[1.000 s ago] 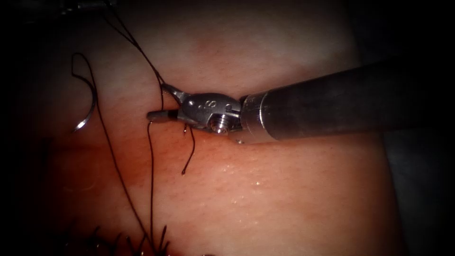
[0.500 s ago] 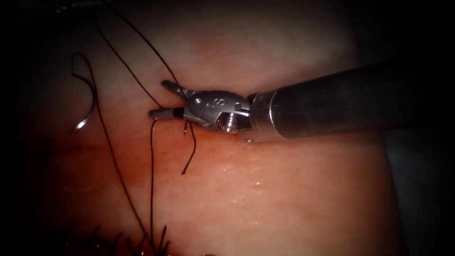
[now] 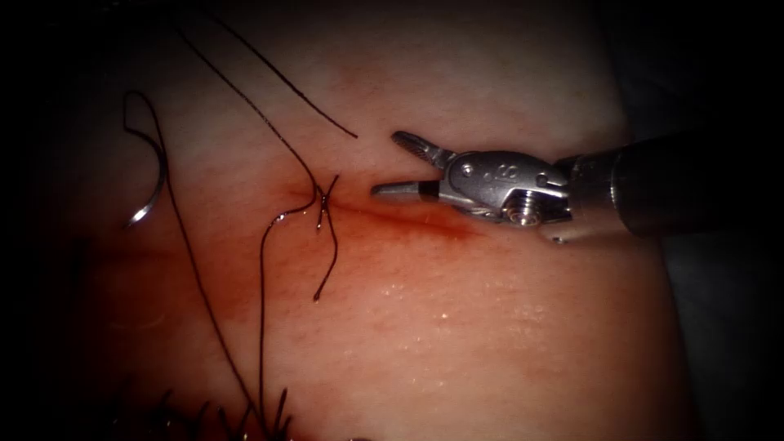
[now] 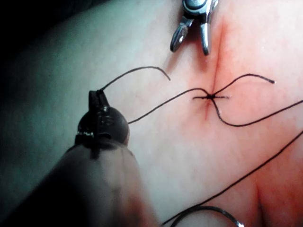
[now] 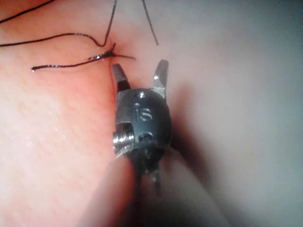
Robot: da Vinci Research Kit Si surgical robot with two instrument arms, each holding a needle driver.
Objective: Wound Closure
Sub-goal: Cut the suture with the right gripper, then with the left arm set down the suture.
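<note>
My right tool (image 3: pixel 386 163) stands open over the tissue (image 3: pixel 490 327), holding nothing, just right of a knot (image 3: pixel 322 196) at the left end of the cut (image 3: pixel 408 216). The same open tool (image 5: pixel 139 67) stands just short of the knot (image 5: pixel 110 53) in the right wrist view. My left tool (image 4: pixel 98 96) is shut on the thread (image 4: pixel 137 70), a strand that ends loose. That loose end (image 3: pixel 353 134) lies above the knot. The curved needle (image 3: pixel 157 180) lies free on the tissue, left of the cut, held by neither tool and not in the tissue.
Short tails (image 3: pixel 327 261) hang from the knot, and a long strand (image 3: pixel 204 286) runs from the needle's rear down the tissue. Several dark cut ends of thread (image 3: pixel 245 416) stick up at the near edge. Red fluid (image 3: pixel 384 237) stains the tissue around the cut.
My right tool's jaws were around the thread at the knot, then drew back to the right. One strand toward the upper left now ends loose. The needle has not moved.
</note>
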